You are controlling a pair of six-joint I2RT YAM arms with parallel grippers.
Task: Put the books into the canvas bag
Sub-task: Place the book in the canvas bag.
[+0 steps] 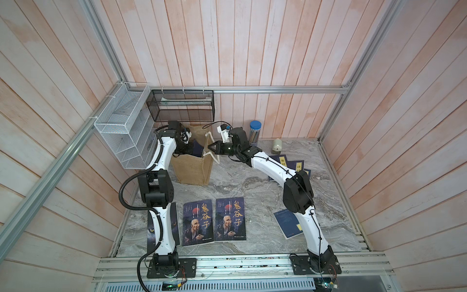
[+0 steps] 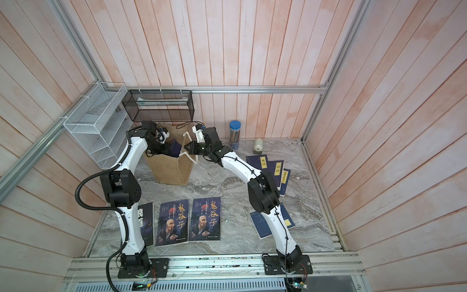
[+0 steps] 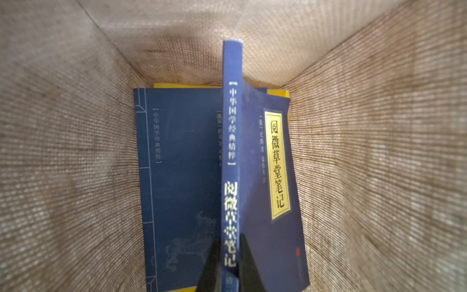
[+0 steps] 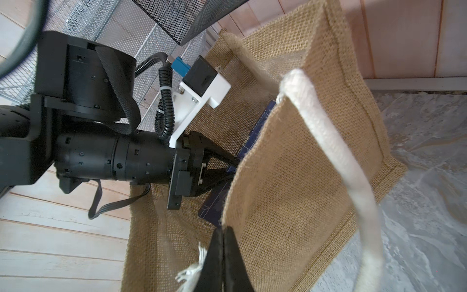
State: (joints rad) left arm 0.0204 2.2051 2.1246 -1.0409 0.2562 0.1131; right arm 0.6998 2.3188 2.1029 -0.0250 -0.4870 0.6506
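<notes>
The canvas bag [image 1: 192, 169] [image 2: 171, 169] stands open at the back left of the table. My left gripper [image 3: 230, 242] [image 1: 192, 149] reaches down inside it, shut on the spine of a navy book [image 3: 267, 227] with a yellow title label, held upright. Another navy book [image 3: 182, 164] lies on the bag's floor over a yellow one [image 3: 187, 86]. My right gripper [image 4: 223, 228] [image 1: 209, 147] is shut on the bag's rim [image 4: 252, 177] beside a white rope handle [image 4: 328, 151]. Two portrait books [image 1: 198, 223] [image 1: 230, 218] lie at the front.
A black book [image 1: 174, 222] lies partly under my left arm. Navy books [image 1: 290, 164] are fanned at the right, another [image 1: 288, 222] lies under my right arm. A white wire rack [image 1: 123, 131] and a black mesh basket [image 1: 182, 105] hang behind. A pencil tub [image 1: 255, 131] stands by the wall.
</notes>
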